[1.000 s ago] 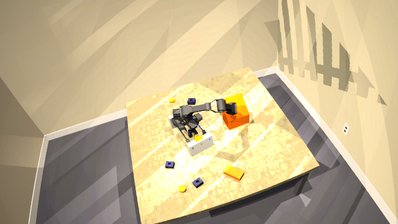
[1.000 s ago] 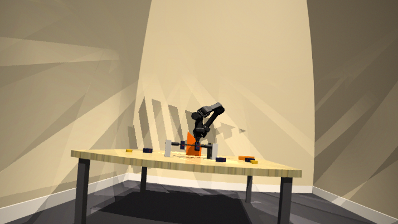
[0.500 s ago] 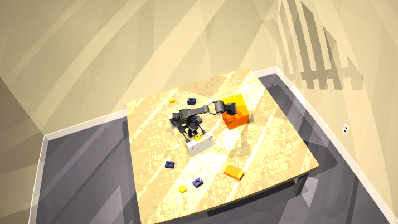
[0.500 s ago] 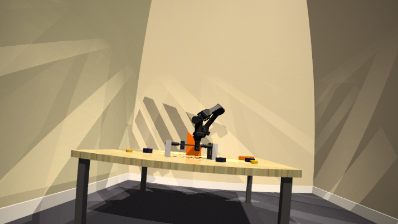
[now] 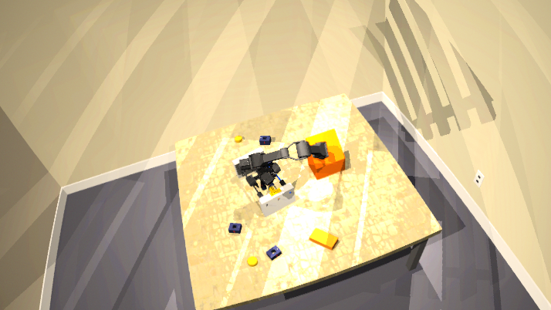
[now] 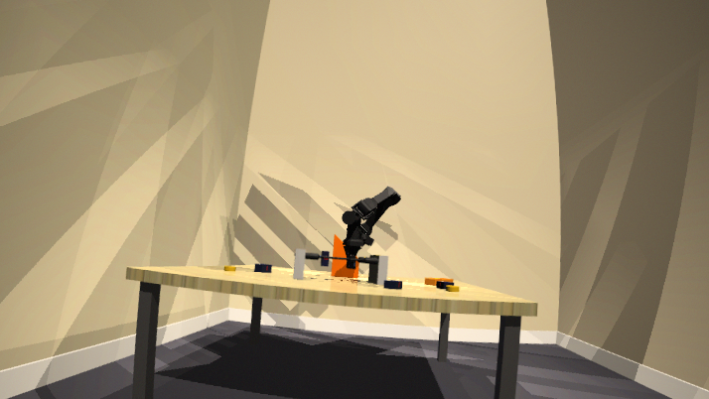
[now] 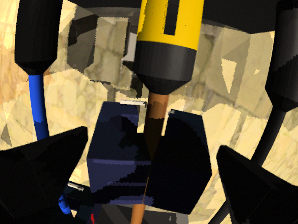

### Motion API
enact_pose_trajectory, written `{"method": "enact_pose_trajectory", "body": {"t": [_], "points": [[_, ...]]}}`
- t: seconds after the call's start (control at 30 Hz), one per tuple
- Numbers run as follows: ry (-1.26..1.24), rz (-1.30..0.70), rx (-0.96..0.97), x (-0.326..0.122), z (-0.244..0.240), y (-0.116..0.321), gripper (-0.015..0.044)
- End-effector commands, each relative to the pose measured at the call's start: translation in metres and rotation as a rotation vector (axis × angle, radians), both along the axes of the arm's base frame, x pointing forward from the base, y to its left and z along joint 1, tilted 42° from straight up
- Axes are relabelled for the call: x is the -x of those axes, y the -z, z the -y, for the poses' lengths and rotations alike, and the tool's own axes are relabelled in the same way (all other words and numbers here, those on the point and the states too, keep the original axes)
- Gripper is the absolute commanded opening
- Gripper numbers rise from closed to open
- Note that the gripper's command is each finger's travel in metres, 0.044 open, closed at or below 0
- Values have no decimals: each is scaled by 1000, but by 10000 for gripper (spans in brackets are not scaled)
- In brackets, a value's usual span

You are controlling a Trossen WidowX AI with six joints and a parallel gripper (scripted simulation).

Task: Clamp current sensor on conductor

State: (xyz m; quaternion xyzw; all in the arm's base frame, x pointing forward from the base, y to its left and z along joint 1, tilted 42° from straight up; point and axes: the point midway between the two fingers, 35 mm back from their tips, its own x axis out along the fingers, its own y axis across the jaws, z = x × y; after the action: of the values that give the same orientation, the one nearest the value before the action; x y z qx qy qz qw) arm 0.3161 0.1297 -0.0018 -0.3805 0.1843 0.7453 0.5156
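The dark blue split-core sensor (image 7: 185, 167) (image 6: 351, 265) is at the copper conductor (image 7: 158, 107), which runs between its two halves. A gap shows between the halves at their upper edge in the wrist view; whether they are latched cannot be told. The sensor's arrow is not visible. The yellow marker sleeve (image 7: 150, 25) with a black stripe is on the conductor just above the sensor; its lettering is not visible. My gripper (image 7: 154, 143) is open, one black finger on each side of the sensor, with space between fingertips and sensor.
A blue conductor (image 7: 37, 107) and a black one (image 7: 270, 132) flank the copper one, between white end blocks (image 5: 278, 205) (image 6: 299, 264). Another sensor (image 6: 325, 258) hangs on the rig. An orange box (image 5: 331, 169), dark blue blocks (image 5: 234, 227) (image 5: 265, 142) and an orange slab (image 5: 323, 238) stand around.
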Motion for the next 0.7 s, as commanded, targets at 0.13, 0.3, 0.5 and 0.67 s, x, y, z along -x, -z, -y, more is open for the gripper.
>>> {"method": "enact_pose_trajectory", "body": {"t": [0.13,0.3,0.5,0.67], "points": [[-3,-14,-1,7,-11,13,440],[-3,-14,-1,7,-11,14,440],[-2,-5,1,4,-9,11,374],[-2,-5,1,4,-9,11,341]]}}
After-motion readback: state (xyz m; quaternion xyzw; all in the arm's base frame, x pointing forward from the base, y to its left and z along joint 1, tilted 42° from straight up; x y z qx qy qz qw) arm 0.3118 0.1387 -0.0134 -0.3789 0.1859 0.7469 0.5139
